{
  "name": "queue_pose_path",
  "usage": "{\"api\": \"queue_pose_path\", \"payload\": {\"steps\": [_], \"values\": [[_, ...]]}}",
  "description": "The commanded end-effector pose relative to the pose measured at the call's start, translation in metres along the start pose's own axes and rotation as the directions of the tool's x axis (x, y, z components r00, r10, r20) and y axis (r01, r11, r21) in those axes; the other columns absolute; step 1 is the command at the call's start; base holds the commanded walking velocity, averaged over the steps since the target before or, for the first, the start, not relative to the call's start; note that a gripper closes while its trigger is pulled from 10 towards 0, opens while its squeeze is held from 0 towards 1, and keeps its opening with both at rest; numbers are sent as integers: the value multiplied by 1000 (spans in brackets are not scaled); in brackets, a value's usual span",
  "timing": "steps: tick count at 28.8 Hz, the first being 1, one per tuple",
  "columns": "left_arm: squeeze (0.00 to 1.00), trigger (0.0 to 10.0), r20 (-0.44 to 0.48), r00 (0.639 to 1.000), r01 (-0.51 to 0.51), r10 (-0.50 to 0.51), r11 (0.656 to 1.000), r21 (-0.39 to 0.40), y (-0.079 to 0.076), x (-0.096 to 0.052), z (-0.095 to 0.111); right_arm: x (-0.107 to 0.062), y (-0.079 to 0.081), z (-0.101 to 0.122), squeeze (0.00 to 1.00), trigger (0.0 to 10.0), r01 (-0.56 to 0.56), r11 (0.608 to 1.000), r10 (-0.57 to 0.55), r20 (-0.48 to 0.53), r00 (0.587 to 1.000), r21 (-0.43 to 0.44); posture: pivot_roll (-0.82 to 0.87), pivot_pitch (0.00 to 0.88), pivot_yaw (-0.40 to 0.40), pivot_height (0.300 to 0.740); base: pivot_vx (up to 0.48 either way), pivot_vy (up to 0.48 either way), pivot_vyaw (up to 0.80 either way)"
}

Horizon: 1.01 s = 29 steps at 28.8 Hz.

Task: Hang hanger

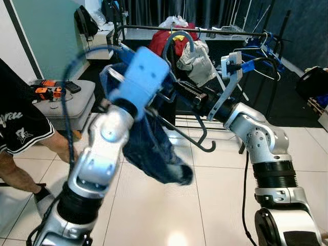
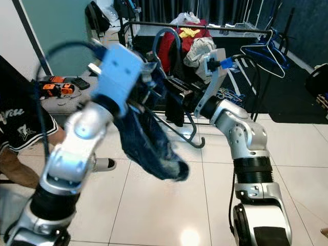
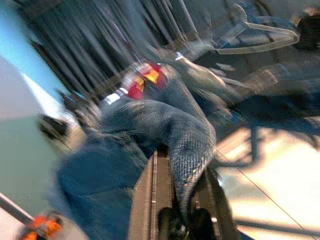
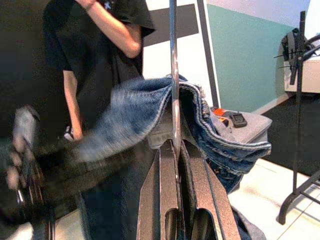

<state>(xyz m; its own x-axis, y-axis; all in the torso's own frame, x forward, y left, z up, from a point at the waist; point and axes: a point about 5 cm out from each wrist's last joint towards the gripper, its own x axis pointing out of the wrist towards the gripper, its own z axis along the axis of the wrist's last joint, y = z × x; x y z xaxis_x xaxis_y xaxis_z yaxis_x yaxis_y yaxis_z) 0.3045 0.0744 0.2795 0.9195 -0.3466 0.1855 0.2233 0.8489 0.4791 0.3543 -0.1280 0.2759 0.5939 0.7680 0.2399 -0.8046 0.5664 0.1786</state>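
1. Landmark is the rail (image 1: 189, 32), the black bar running across the back of the room. Your hanger (image 1: 197, 134) sits well short of it and lower, so you need to go forward and up
2. The hanger's long axis lies roughly along the line between your two grippers. Its hook (image 2: 197, 137) curls up above the grippers, toward the rail's height
3. Right gripper (image 4: 176, 150) is clamped on the hanger's thin metal rod, fingers tight either side of it. This arm is the nearer one to the rail
4. Left gripper (image 3: 175, 175) is closed on a fold of the jeans (image 1: 154, 148), on the side away from the rail. Its wrist view is blurred
5. The jeans drape over the hanger and sag below it, clear of the floor
6. Count: one hanger held, one pair of jeans, one rail, several blue hangers (image 2: 264, 51) already on the rail's right end, two grippers, one person (image 1: 20, 128) standing left of the rail
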Motion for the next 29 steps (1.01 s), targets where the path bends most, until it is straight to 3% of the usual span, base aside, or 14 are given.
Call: {"api": "queue_pose_path", "payload": {"steps": [1, 10, 12, 14, 17, 18, 20, 21, 22, 23, 24, 25, 27, 29], "values": [[1000, 10000, -40, 993, 108, -111, 992, -60, -17, -1, -5, 7, 11, 19, 0, 10000, -72, 996, 75, 76, 994, -47, -95, 0, -24, 740, 0, 0, 0], [1000, 10000, -94, 979, 174, -182, 981, -90, -15, -6, -10, 6, 13, 19, 0, 10000, -91, 994, 95, 65, 993, -64, -99, 0, -19, 740, 0, 0, 0], [1000, 10000, -70, 988, 132, -138, 987, -90, 1, -5, -4, 5, 13, 19, 0, 10000, -102, 992, 107, 57, 993, -76, -99, 0, -19, 740, 0, 0, 0], [1000, 10000, 89, 995, -34, 39, 998, -60, 50, -3, 20, -3, 10, 24, 0, 10000, -122, 988, 128, 59, 990, -94, -84, 0, -25, 740, 0, 0, 0], [1000, 10000, 89, 995, -34, 39, 998, -60, 50, -3, 20, -3, 10, 24, 0, 10000, -122, 988, 128, 59, 990, -94, -84, 0, -25, 740, 0, 0, 0], [1000, 10000, 212, 969, -132, 131, 991, -8, 86, -9, 35, -13, 6, 27, 0, 10000, -157, 982, 163, 53, 985, -102, -88, 0, -25, 740, 0, 0, 0], [1000, 10000, 212, 969, -132, 131, 991, -8, 86, -9, 35, -13, 6, 27, 0, 10000, -157, 982, 163, 53, 985, -102, -88, 0, -25, 740, 0, 0, 0], [1000, 10000, 356, 917, -219, 180, 973, 75, 125, -21, 52, -28, 4, 29, 0, 10000, -241, 962, 243, -3, 970, -127, -87, 0, -23, 740, 0, 0, 0], [1000, 10000, 356, 917, -219, 180, 973, 75, 125, -21, 52, -28, 4, 29, 0, 10000, -241, 962, 243, -3, 970, -127, -87, 0, -23, 740, 0, 0, 0], [651, 10000, 456, 880, -208, 130, 970, 127, 146, -32, 65, -43, 5, 29, 0, 10000, -333, 933, 326, -71, 943, -138, -88, 0, -24, 740, 0, 0, 0], [651, 10000, 456, 880, -208, 130, 970, 127, 146, -32, 65, -43, 5, 29, 0, 10000, -333, 933, 326, -71, 943, -138, -88, 0, -24, 740, 0, 0, 0], [0, 10000, 503, 863, -55, -43, 983, 178, 147, -39, 75, -53, 7, 28, 0, 10000, -409, 902, 390, -146, 909, -136, -98, 0, -23, 740, 0, 0, 0], [0, 10000, 503, 863, -55, -43, 983, 178, 147, -39, 75, -53, 7, 28, 0, 10000, -409, 902, 390, -146, 909, -136, -98, 0, -23, 740, 0, 0, 0], [0, 10000, 521, 820, 148, -235, 968, 204, 136, -44, 80, -58, 7, 29, 0, 10000, -449, 884, 424, -184, 887, -129, -98, 0, -23, 740, 0, 0, 0]]}}
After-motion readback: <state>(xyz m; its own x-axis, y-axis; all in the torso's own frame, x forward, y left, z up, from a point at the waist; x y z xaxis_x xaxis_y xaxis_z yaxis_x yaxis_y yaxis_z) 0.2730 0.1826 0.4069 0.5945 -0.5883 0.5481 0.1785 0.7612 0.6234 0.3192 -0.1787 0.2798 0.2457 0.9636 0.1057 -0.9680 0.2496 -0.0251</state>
